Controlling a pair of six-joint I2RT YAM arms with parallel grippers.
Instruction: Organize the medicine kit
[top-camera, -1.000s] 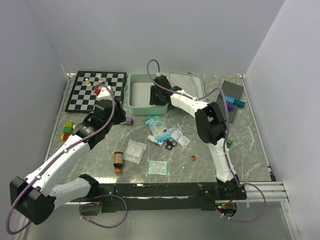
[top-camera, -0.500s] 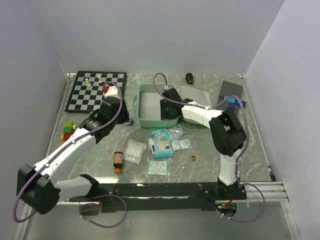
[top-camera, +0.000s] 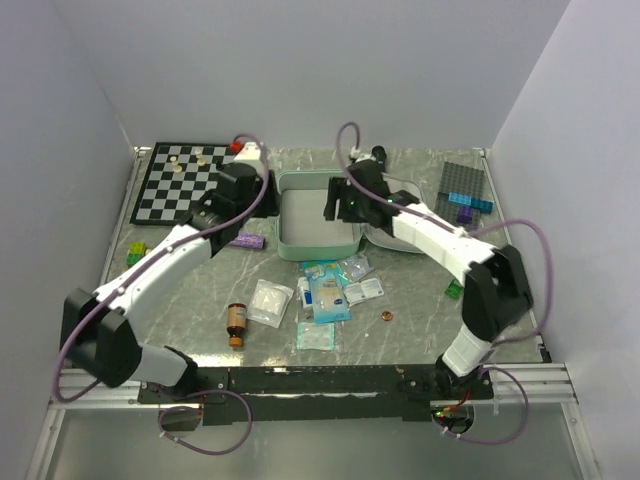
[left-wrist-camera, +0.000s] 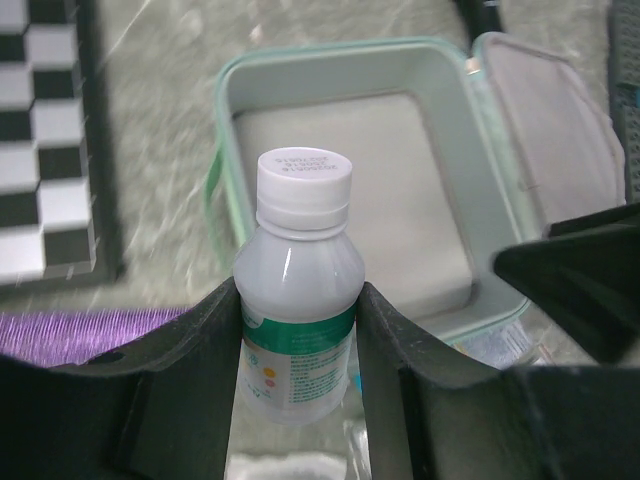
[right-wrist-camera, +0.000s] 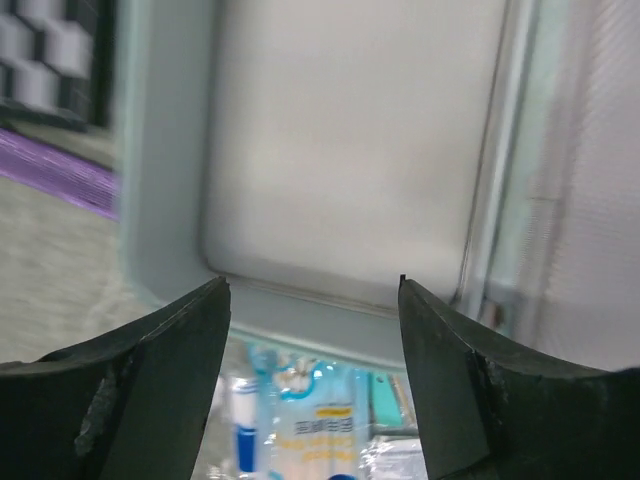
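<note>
The medicine kit (top-camera: 300, 228) lies open at the back middle, a mint-green case with an empty pale grey tray and its lid (top-camera: 405, 222) folded out to the right. My left gripper (top-camera: 263, 192) hovers at the kit's left edge. In the left wrist view it (left-wrist-camera: 298, 330) is shut on a white bottle (left-wrist-camera: 300, 290) with a green label and white cap, held upright before the tray (left-wrist-camera: 350, 170). My right gripper (top-camera: 336, 205) is over the tray's right side. In the right wrist view it (right-wrist-camera: 314, 292) is open and empty above the tray's near wall (right-wrist-camera: 300, 325).
The chessboard (top-camera: 190, 180) lies left of the kit, a purple object (top-camera: 248, 240) beside it. Blue and clear packets (top-camera: 325, 292), gauze packs (top-camera: 270, 300), a brown bottle (top-camera: 237, 322) and a coin (top-camera: 385, 315) lie in front. A grey baseplate with bricks (top-camera: 462, 188) is at the right.
The left arm swung back and right to the kit's left edge. The right gripper drew back rightward over the tray. The kit and the packets in front of it shifted to the right.
</note>
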